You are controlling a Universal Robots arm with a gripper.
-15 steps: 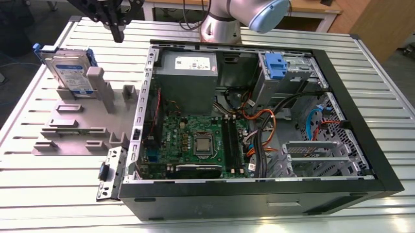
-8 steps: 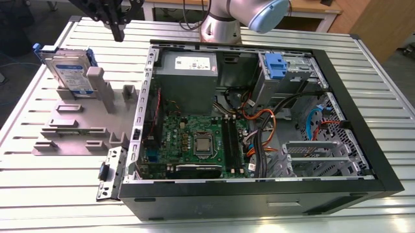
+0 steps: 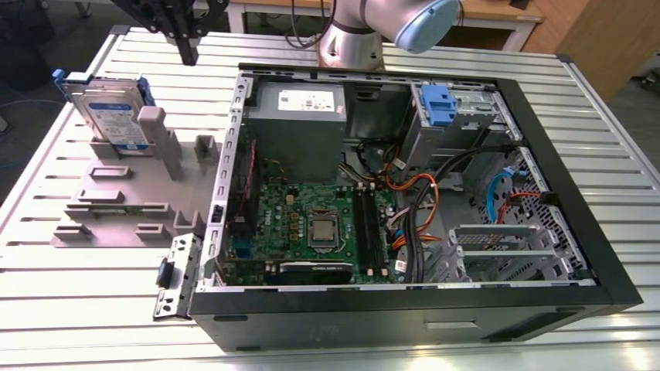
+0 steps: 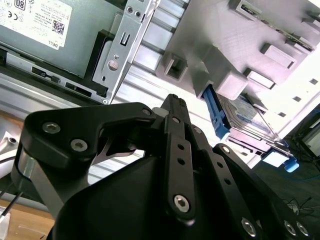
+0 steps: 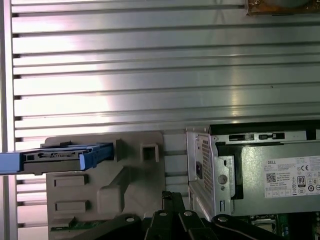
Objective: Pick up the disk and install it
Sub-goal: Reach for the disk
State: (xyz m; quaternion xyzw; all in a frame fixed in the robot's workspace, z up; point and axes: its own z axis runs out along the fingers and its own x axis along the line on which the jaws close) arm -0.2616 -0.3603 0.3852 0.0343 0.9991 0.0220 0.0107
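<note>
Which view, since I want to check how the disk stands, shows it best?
The exterior view: the disk stands upright on its edge in the grey holder, label face showing. The first wrist view shows the disk edge-on, its thin side and blue frame. The second wrist view shows a slice of the disk beyond the holder.

You could see that the disk (image 3: 108, 116) was shiny silver metal with a paper label and a smooth blue plastic frame, the holder (image 3: 113, 205) was matt grey plastic, the table (image 3: 93, 309) was ribbed bright metal, and the gripper (image 3: 188, 56) was matt black.
</note>
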